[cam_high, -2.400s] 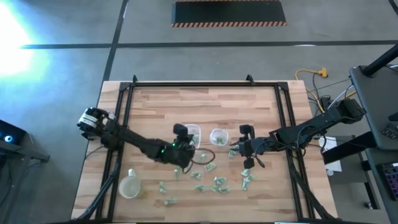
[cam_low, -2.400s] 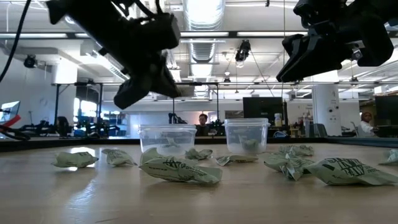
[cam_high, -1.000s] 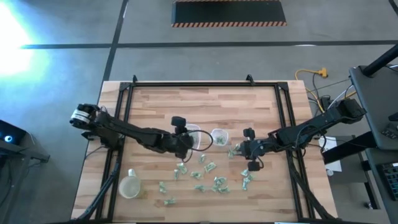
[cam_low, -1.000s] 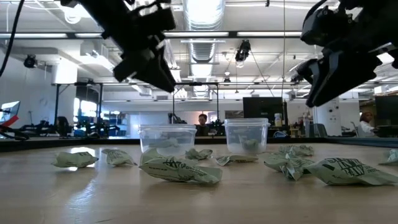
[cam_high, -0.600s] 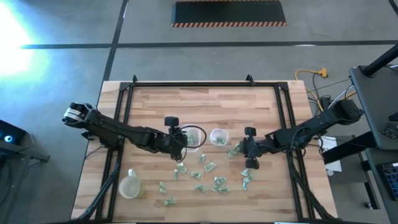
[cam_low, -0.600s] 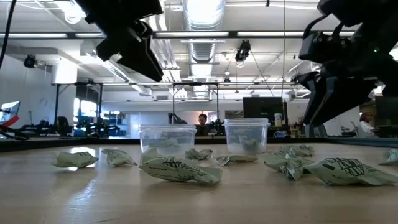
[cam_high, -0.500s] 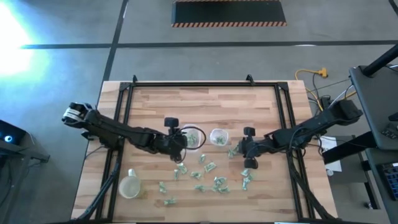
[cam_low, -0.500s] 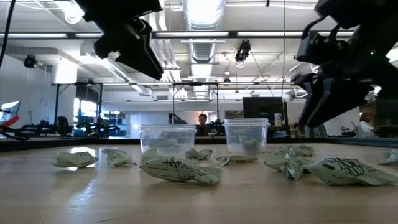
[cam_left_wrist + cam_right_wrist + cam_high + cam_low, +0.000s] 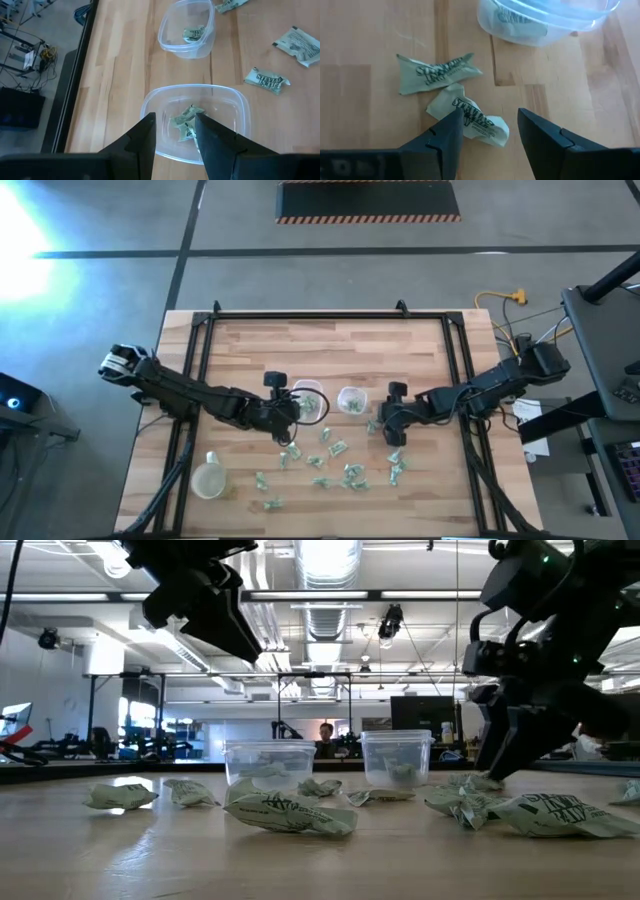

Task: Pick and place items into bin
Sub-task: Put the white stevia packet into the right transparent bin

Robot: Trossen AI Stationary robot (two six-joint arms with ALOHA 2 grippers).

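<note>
Your left gripper (image 9: 173, 137) hangs open and empty over the near clear container (image 9: 237, 107), wrapped pieces (image 9: 186, 122) inside. Your right gripper (image 9: 487, 132), open, straddles a loose piece (image 9: 470, 120) beside the far container (image 9: 545, 17).

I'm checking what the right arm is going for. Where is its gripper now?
In the high view the right gripper is just right of the smaller clear container, low over the table. Its wrist view shows the jaws open around a crumpled pale-green packet.

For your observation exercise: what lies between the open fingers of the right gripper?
In the right wrist view, a crinkled pale-green wrapped piece lies on the table between the right gripper's open fingers; a second piece lies just beyond it.
</note>
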